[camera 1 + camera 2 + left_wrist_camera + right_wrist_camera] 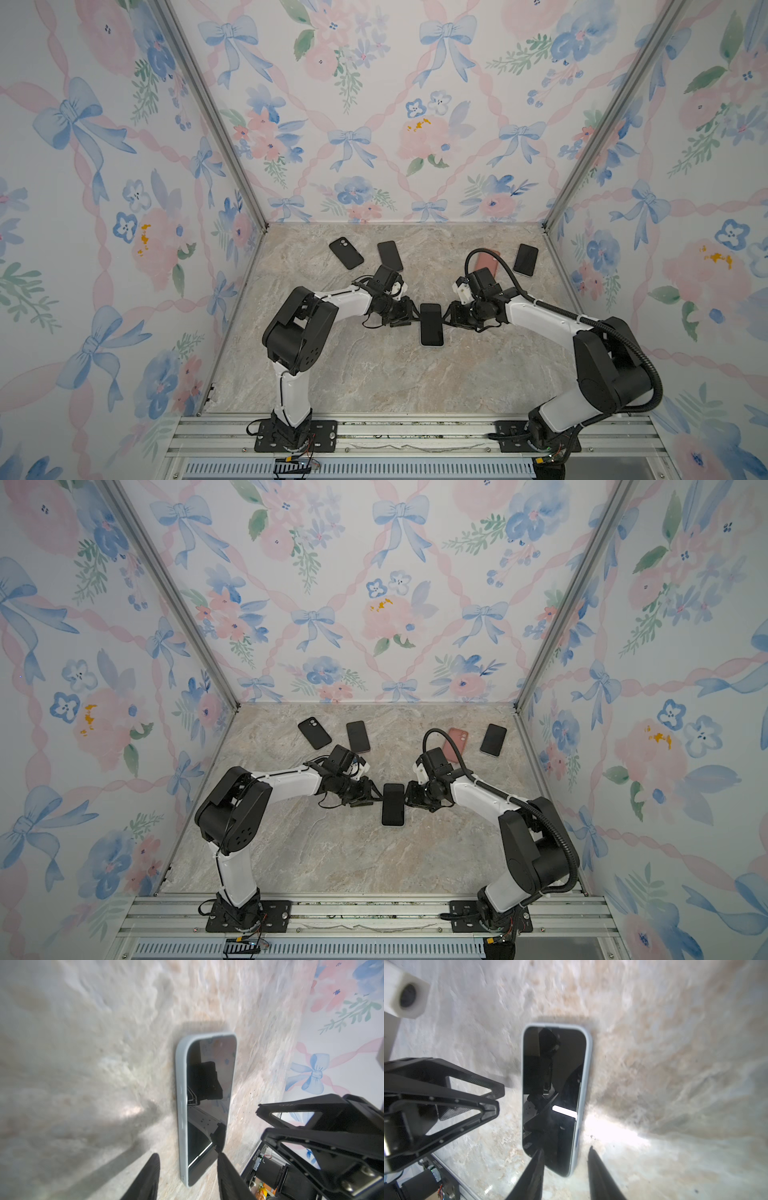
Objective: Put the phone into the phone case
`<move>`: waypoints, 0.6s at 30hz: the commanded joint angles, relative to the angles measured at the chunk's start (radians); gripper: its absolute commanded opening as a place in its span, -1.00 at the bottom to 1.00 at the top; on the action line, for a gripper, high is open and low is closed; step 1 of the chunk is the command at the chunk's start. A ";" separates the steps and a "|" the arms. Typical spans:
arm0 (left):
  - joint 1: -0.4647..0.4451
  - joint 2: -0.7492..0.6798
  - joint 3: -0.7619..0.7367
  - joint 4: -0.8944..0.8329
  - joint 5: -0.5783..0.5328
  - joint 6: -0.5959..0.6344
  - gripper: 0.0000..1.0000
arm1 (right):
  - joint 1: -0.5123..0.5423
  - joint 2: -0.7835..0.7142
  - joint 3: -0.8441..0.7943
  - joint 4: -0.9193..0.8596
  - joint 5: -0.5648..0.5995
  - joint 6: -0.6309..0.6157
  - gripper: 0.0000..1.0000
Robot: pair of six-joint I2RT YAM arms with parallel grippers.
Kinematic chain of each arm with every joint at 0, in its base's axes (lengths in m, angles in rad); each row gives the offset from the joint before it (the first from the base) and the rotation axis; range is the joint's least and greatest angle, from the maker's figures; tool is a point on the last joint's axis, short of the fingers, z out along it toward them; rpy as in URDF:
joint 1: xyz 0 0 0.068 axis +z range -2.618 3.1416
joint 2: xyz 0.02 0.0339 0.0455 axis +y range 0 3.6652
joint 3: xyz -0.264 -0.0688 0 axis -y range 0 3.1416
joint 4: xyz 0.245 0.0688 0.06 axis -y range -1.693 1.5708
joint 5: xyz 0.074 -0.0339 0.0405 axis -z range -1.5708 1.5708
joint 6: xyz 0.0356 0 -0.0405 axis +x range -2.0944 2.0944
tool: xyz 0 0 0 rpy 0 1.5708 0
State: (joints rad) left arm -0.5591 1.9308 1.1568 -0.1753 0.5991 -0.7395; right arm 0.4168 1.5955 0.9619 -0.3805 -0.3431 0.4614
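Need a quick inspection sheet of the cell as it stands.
Surface: beige marble-pattern tabletop, nothing spilled.
Job's things: black phone, screen up, seated in pale blue phone case, centre.
Clutter: black phone case with camera cutout, second black phone, pink phone case, third black phone, all at back.
End effectors: left end effector open, right end effector open, flanking the phone.
Cables: black corrugated hose loops across pink case.
Surroundings: floral bow wallpaper walls, aluminium frame.
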 commanded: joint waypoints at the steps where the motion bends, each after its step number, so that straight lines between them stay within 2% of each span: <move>1: 0.002 0.078 0.066 -0.050 0.009 0.039 -0.05 | -0.023 0.095 0.080 0.016 -0.004 -0.031 -0.21; 11: -0.007 0.174 0.158 -0.051 0.052 0.025 -0.09 | -0.056 0.267 0.176 0.025 -0.042 -0.042 -0.14; 18: -0.030 0.194 0.168 -0.052 0.059 0.019 -0.20 | -0.033 0.298 0.179 0.041 -0.049 -0.021 -0.23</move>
State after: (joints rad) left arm -0.5758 2.0892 1.3170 -0.1894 0.6521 -0.7326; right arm 0.3729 1.8664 1.1194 -0.3351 -0.3859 0.4355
